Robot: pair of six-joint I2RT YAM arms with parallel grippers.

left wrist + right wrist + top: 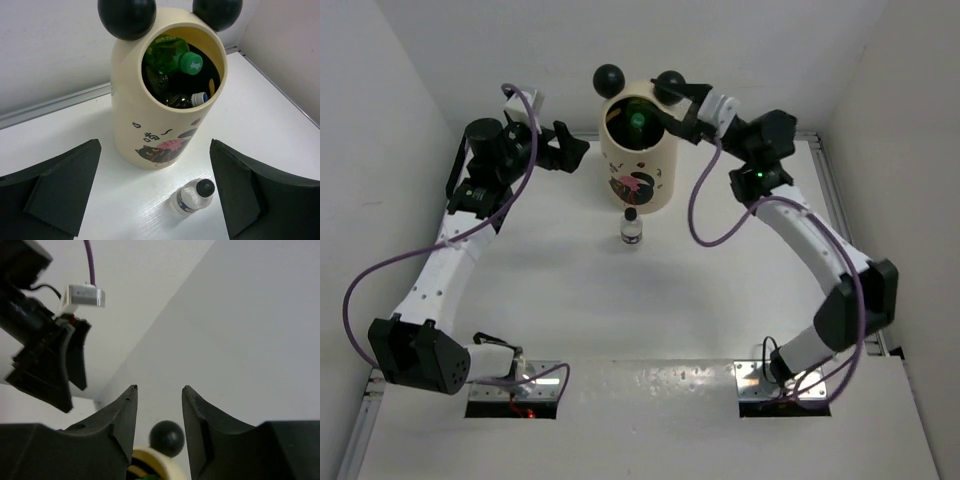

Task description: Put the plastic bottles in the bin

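Top external view: the surface [520, 290] carries the bin [650, 175], upright at its far middle. My left tool [572, 147] hangs just left of the bin, jaws wide and empty. My right tool [160, 390] sits over the rim by a ball ear [166, 438], jaws narrowly parted with nothing between them.

Inside the bin, a green bottle [167, 52] lies high at the mouth, with a blue-capped bottle [199, 98] below it. One black-capped bottle [192, 196] stands on the surface just before the bin's foot.

Risks, in my judgement:
- A wide jaw reaching for that bottle may nudge the bin.
- The bottle may topple and roll.
- The crowded mouth may reject it.
- My right tool may snag the ear.
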